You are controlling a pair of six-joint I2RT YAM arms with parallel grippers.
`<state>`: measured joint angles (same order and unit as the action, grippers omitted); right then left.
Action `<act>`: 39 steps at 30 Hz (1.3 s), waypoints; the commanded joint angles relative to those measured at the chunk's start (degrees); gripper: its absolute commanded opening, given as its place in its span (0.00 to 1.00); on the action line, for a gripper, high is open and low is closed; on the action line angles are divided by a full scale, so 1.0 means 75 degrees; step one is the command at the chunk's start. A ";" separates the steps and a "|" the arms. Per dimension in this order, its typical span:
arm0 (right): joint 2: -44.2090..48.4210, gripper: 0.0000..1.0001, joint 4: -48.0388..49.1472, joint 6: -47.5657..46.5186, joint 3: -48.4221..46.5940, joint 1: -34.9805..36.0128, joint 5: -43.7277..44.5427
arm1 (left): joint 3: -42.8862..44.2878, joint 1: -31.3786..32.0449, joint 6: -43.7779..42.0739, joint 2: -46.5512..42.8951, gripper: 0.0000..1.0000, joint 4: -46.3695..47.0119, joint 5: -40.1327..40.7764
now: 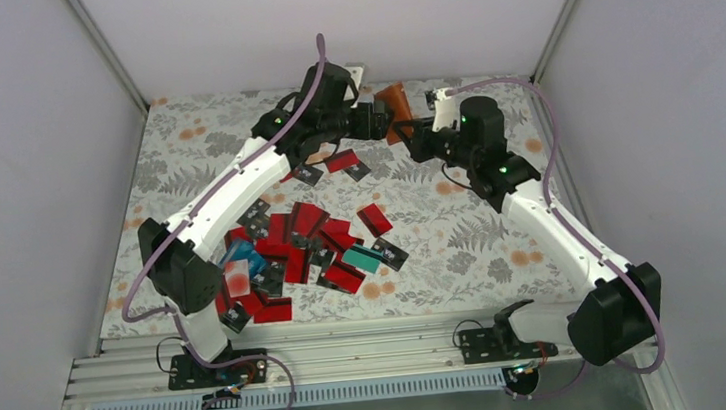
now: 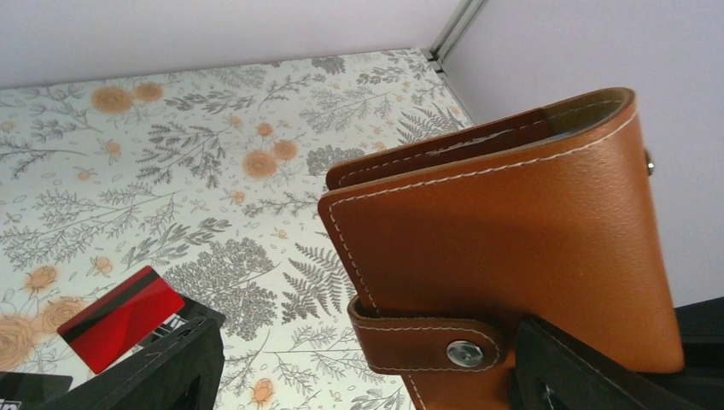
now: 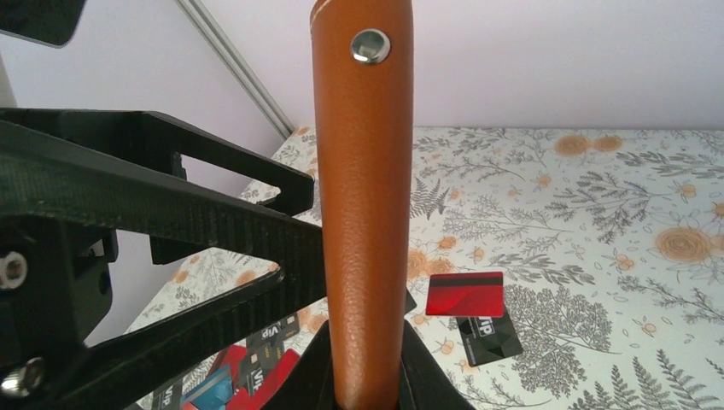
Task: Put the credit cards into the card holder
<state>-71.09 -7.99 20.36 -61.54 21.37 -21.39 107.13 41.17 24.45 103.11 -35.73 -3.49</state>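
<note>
The brown card holder [image 1: 391,102] is held up off the table at the back, its snap strap [image 2: 427,342] fastened. My right gripper [image 3: 363,376] is shut on its lower edge, so it stands upright in the right wrist view [image 3: 363,213]. My left gripper [image 1: 379,118] is open beside it. One of its fingers [image 2: 589,367] lies against the holder's face [image 2: 504,231] and the other [image 2: 162,367] stands well apart. The credit cards [image 1: 293,247], red, black and a few teal, lie scattered on the table's left half.
A red card [image 3: 465,293] and a black card [image 3: 488,337] lie just below the grippers, and the red one also shows in the left wrist view [image 2: 119,318]. The enclosure's back wall and right corner post [image 1: 554,36] are close behind. An aluminium rail [image 1: 353,352] runs along the front edge.
</note>
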 commanded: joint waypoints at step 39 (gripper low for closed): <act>-0.0211 0.04 -0.0711 0.0232 -0.0651 0.0093 0.1311 | -0.2755 -0.0940 -0.0277 -0.1250 0.78 0.0537 0.1951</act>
<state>-71.20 -12.86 20.69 -63.88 21.50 -14.04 88.97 33.45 23.33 102.72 -37.80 13.85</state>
